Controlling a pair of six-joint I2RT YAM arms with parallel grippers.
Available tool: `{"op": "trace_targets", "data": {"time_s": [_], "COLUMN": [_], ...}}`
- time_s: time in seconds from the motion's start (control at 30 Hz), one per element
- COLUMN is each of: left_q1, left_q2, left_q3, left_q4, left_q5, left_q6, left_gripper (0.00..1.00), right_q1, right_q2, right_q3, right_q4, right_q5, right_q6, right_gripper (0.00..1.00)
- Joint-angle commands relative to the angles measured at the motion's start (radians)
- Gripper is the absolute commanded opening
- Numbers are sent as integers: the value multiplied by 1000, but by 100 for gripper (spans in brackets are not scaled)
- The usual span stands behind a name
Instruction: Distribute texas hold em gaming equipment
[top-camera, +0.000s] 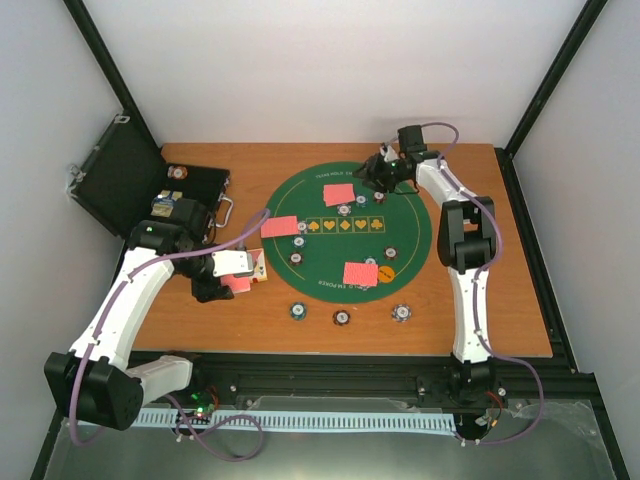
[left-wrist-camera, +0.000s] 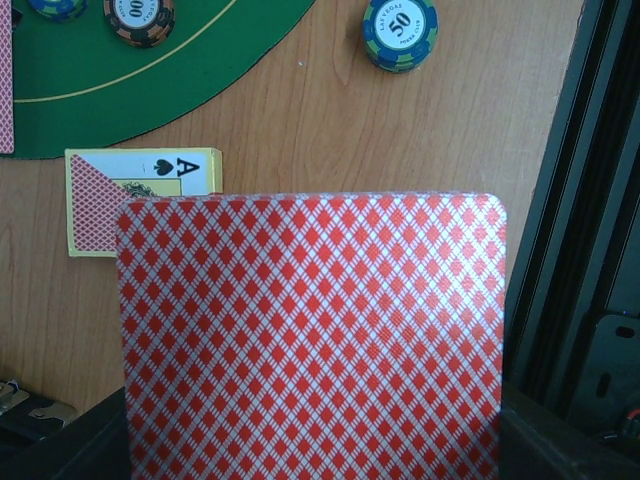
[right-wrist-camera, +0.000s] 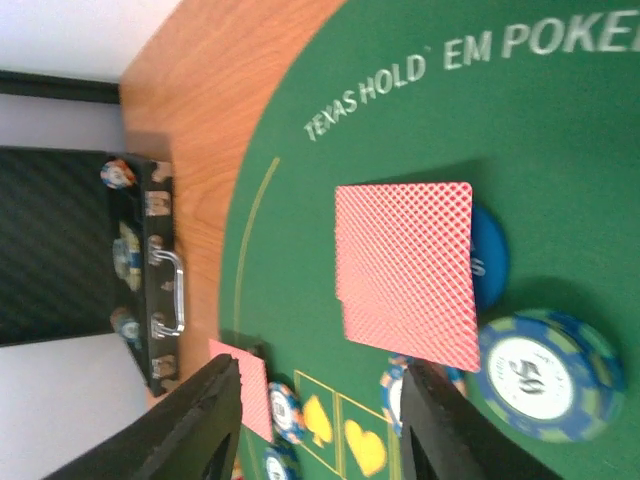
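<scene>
Much is already dealt: three small piles of red-backed cards (top-camera: 340, 193) lie on the green mat (top-camera: 415, 225), with chips (top-camera: 400, 313) on it and just off its near edge, though the mat's right side has no cards yet. The left gripper (top-camera: 240, 283), just off the mat's left edge beside the card box (left-wrist-camera: 140, 200), holds the deck of cards, while the right gripper (right-wrist-camera: 320, 420) hangs spread and empty over the mat's far side.

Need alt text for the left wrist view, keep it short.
A red-backed deck of cards fills the lower frame, close to the camera. Behind it on the wooden table lies a yellow card box showing an ace of spades, with the green felt mat at upper left and a blue 50 chip at top.
</scene>
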Motion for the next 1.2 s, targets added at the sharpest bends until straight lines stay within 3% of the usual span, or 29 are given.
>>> {"op": "trace_targets", "data": {"time_s": [0.0, 0.23, 0.43, 0.57, 0.8, 1.17], "left_q1": [-3, -3, -3, -3, -4, -3], "left_q2": [-3, -23, -28, -38, -27, -34], "left_q3": [37, 39, 44, 38, 63, 75], "left_q4": [-7, -11, -25, -32, -50, -60], "left_q5": [11, 33, 41, 46, 80, 91], "left_q6": [-20, -27, -26, -21, -33, -31], "left_gripper": [2, 2, 2, 2, 2, 2], "right_q1": [-10, 52, 340, 517, 710, 812], "right_q2": [-126, -539, -823, -908, -864, -679], "right_q3": [-77, -572, -986, -1129, -1143, -1033], "right_q4": [-101, 146, 495, 726, 915, 1025], "right_q5": [96, 78, 39, 72, 120, 94], "right_q6": [-55, 18, 204, 362, 477, 532], "right_gripper": [49, 70, 87, 91, 87, 71]}}
